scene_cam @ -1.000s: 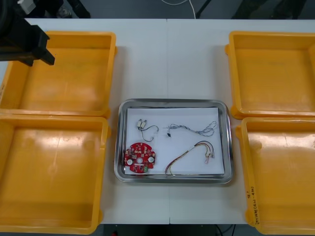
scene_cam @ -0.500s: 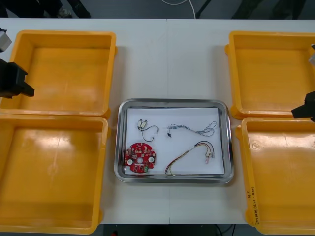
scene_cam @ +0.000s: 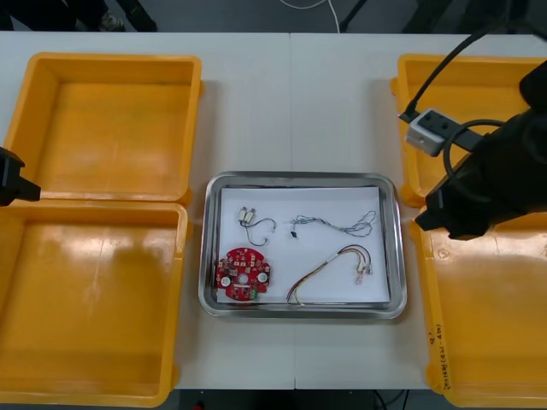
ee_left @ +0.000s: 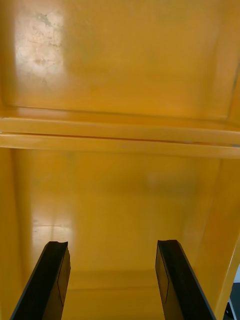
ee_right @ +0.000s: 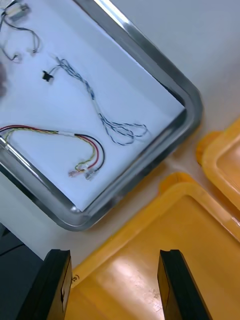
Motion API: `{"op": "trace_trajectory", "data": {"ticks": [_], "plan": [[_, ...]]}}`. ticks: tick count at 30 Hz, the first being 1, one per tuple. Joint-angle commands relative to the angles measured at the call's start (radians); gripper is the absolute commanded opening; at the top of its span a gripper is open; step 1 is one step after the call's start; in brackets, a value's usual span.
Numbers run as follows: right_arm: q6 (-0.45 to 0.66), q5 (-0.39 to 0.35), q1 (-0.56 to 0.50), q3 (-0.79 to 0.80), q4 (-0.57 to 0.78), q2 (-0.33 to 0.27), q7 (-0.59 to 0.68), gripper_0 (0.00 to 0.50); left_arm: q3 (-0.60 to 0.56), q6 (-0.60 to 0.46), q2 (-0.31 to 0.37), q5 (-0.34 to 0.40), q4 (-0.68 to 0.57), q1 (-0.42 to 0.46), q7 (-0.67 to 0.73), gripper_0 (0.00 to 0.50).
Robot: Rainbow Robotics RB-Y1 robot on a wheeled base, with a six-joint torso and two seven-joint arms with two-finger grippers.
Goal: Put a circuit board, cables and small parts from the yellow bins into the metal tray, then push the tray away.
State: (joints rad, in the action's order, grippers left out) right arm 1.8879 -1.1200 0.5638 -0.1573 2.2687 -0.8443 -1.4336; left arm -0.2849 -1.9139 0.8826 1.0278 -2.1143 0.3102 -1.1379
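The metal tray (scene_cam: 205, 248), white inside, lies mid-table. It holds a round red circuit board (scene_cam: 244, 275), a small metal part (scene_cam: 249, 216) on a black cable, a twisted blue and white cable (scene_cam: 338, 225) and a red and yellow cable (scene_cam: 329, 266). My right arm (scene_cam: 491, 175) reaches over the two right bins, just right of the tray. In its wrist view the right gripper (ee_right: 116, 287) stands open above the near right bin's corner, with the tray (ee_right: 192, 107) and both cables (ee_right: 102, 117) beyond the fingers. My left gripper (ee_left: 114, 280) is open over the left bins.
Two yellow bins stand on the left, far (scene_cam: 111, 60) and near (scene_cam: 94, 213), and two on the right, far (scene_cam: 466, 61) and near (scene_cam: 436, 342). The left arm (scene_cam: 13, 179) sits at the table's left edge. Bare table lies beyond the tray.
The right arm has swung in from the right edge to just beside the tray. The left arm has drawn back from the far left bin to the left edge.
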Motion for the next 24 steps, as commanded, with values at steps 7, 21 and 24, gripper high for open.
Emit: {"op": "trace_trajectory", "data": {"ticks": [7,21,24], "plan": [[-0.033,0.054,0.153,-0.251,0.077,0.022,0.027,0.5,-0.036,-0.006,-0.034,-0.012,-0.049,-0.037,-0.072,0.5],[-0.112,0.19,0.199,-0.524,0.091,0.129,0.008,0.5,0.013,-0.006,-0.039,-0.068,-0.049,-0.04,-0.077,0.5],[-0.121,0.275,0.214,-0.613,0.086,0.175,-0.001,0.5,0.032,-0.006,-0.04,-0.081,-0.046,-0.04,-0.072,0.5]]}}
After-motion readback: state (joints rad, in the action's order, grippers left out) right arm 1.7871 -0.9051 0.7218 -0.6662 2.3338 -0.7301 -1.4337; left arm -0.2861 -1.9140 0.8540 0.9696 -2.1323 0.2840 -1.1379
